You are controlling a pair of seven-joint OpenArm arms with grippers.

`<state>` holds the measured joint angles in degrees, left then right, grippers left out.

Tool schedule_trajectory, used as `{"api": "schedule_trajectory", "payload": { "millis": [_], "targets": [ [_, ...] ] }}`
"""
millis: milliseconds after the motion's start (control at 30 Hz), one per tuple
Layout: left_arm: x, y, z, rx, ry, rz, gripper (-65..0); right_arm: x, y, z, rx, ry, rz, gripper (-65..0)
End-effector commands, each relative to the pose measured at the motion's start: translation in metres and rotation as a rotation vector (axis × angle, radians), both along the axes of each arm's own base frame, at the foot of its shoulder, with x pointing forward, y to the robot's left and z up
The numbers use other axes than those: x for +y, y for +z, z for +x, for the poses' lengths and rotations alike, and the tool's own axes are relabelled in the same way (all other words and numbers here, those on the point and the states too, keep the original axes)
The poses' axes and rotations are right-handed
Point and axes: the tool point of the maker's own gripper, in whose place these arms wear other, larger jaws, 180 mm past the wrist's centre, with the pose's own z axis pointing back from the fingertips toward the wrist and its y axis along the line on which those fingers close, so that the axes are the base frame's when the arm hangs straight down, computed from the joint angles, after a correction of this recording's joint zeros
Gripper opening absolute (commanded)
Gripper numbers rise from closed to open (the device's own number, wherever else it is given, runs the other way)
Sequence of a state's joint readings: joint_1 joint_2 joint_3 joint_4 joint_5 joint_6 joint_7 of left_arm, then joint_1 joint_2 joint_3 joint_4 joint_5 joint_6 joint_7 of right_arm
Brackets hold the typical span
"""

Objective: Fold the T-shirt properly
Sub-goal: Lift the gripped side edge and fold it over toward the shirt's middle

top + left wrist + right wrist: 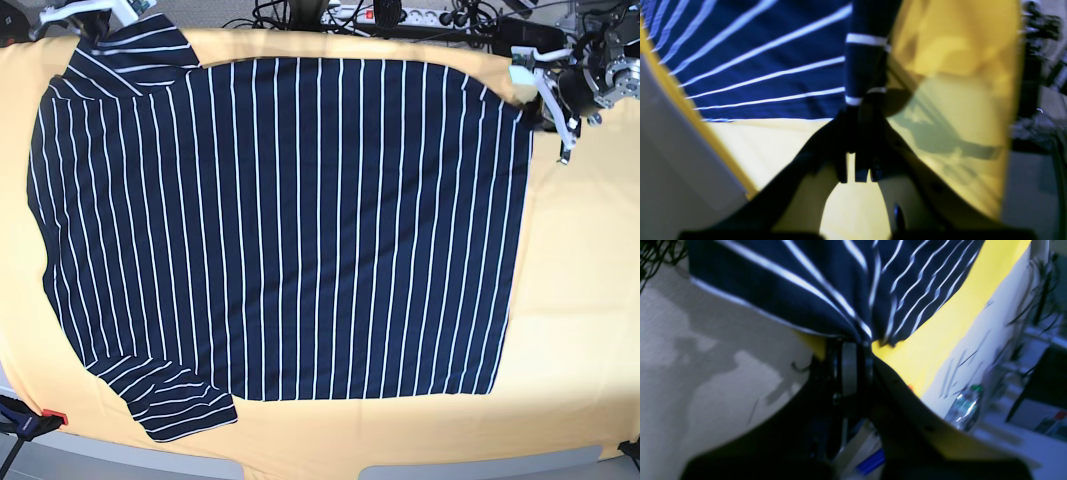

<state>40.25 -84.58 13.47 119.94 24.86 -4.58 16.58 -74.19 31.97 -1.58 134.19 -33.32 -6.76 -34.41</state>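
Note:
The T-shirt [280, 230], dark navy with thin white stripes, is partly lifted off the yellow table cover [580, 300]. Its collar end is to the left and its hem to the right. At the far right hem corner my left gripper [527, 100] is shut on a pinch of striped fabric. The left wrist view shows that fold [863, 66] rising from the closed gripper [858, 106]. My right gripper [105, 33] is at the far left, shut on the upper sleeve. In the right wrist view the cloth [840, 286] bunches into that gripper [862, 341].
Cables and a power strip [380, 12] run along the table's far edge. A plastic bottle [965, 403] stands off the table in the right wrist view. A small red and black clamp [40, 418] sits at the near left corner.

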Motion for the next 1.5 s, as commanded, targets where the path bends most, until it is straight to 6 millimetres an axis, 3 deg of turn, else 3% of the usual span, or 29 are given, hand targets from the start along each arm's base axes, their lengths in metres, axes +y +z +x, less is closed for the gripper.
{"api": "schedule_trajectory", "payload": {
  "millis": [0,167,367,533,700,867,1133,1333,1467],
  "targets": [
    [-0.005,0.012,0.013,-0.054,-0.014,-0.015,-65.0,-0.002,0.01,0.011,-0.045,0.031,-0.018,-65.0],
    [-0.01,0.031,0.041,-0.161,-0.004,-0.045,-65.0,-0.005,0.019,0.053,-0.123,0.083,0.034,-65.0],
    [-0.035,0.051,0.064,-0.197,0.081,-0.25,-65.0,-0.001,0.035,0.097,-0.2,0.133,0.142,-65.0],
    [-0.041,0.064,0.083,-0.254,0.142,-0.33,-65.0,0.005,0.048,0.122,-0.243,0.173,0.208,-65.0],
    [-0.039,0.063,0.097,-0.285,0.206,-0.386,-65.0,0.018,0.063,0.144,-0.302,0.232,0.27,-65.0],
    [-0.028,0.051,0.104,-0.303,0.277,-0.417,-65.0,0.013,0.049,0.162,-0.278,0.228,0.36,-65.0],
    [-0.022,0.055,0.129,-0.4,0.368,-0.501,-65.0,-0.013,0.036,0.192,-0.271,0.174,0.392,-65.0],
    [-0.024,0.06,0.139,-0.423,0.39,-0.548,-65.0,-0.02,0.042,0.211,-0.309,0.17,0.414,-65.0],
    [-0.026,0.06,0.139,-0.411,0.384,-0.552,-65.0,-0.012,0.043,0.216,-0.29,0.205,0.466,-65.0]
  ]
}}
